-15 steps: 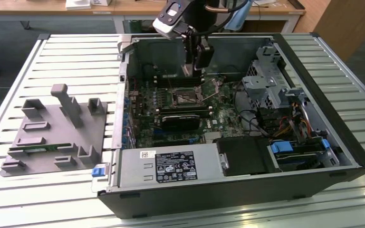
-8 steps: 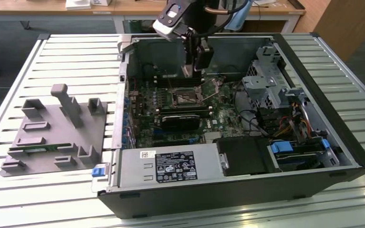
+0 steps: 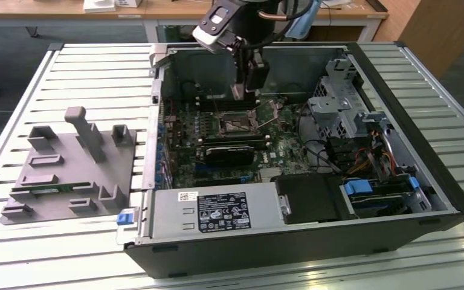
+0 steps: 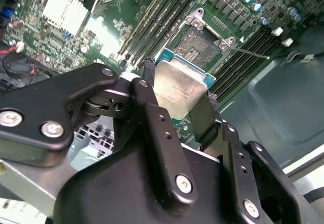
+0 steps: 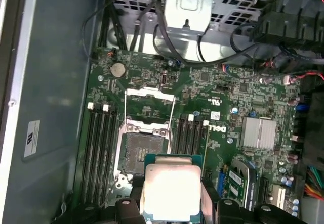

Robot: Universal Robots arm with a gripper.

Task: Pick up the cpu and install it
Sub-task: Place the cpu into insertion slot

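Black gripper (image 4: 178, 91) linkage sits closest in second wrist view. Its fingers (image 4: 154, 113) are clamped on opposite edges of the cpu (image 4: 177, 82), silver lid facing cam. The chip hangs near the open socket (image 4: 198, 44), apparently w/o touching it.

First wrist view: cpu (image 5: 171, 191) is pinched the same way, just beside socket (image 5: 144, 153), w/ load plate (image 5: 150, 95) flipped up.

Exterior view: gripper (image 3: 246, 90) is down inside computer case (image 3: 296, 241), over the board's socket (image 3: 236, 124).

Handling, my guess: light, thin, stiff. Metal lid prob. slick, underside contacts delicate, so take it by the edges only, kept flat.
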